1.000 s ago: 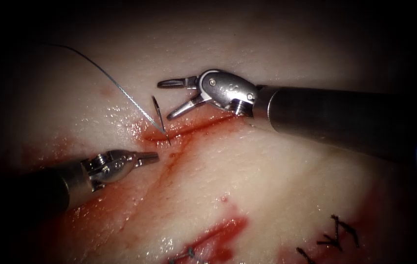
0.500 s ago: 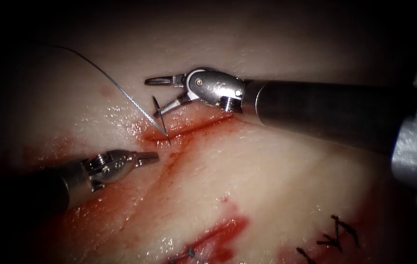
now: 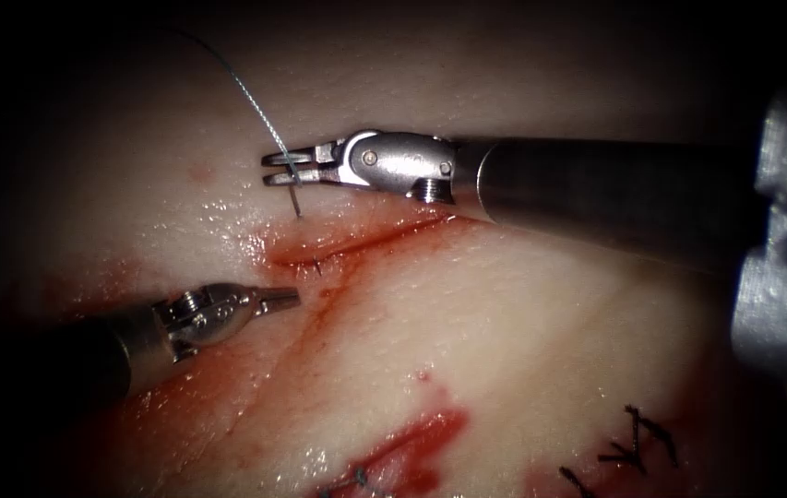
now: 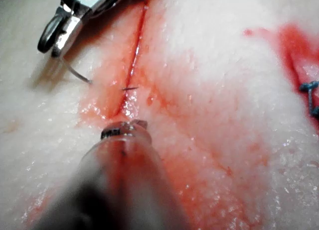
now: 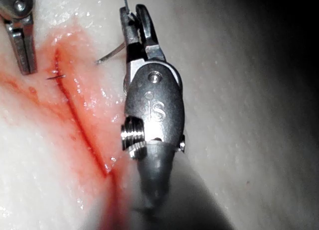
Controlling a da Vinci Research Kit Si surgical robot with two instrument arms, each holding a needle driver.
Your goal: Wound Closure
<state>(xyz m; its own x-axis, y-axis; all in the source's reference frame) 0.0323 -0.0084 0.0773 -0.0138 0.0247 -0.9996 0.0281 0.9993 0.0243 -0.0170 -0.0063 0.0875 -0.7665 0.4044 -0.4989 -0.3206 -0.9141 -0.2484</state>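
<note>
My right tool reaches in from the right, its jaws shut on the curved needle close to the tail, where the thread joins. The needle enters the tissue just beyond the cut, near its left end. Its tip pokes out inside the cut. My left tool lies below the cut's left end, shut and holding nothing. The right wrist view shows the right tool gripping the needle. In the left wrist view the left tool sits short of the tip.
Red fluid stains the tissue around and below the cut. A second red wound with blue stitches lies near the lower edge. Dark stitches sit at the lower right. The thread runs up and left out of the light.
My right tool moved left over the needle's tail and its open jaws closed on it. The thread now rises more steeply. The left tool stayed put.
</note>
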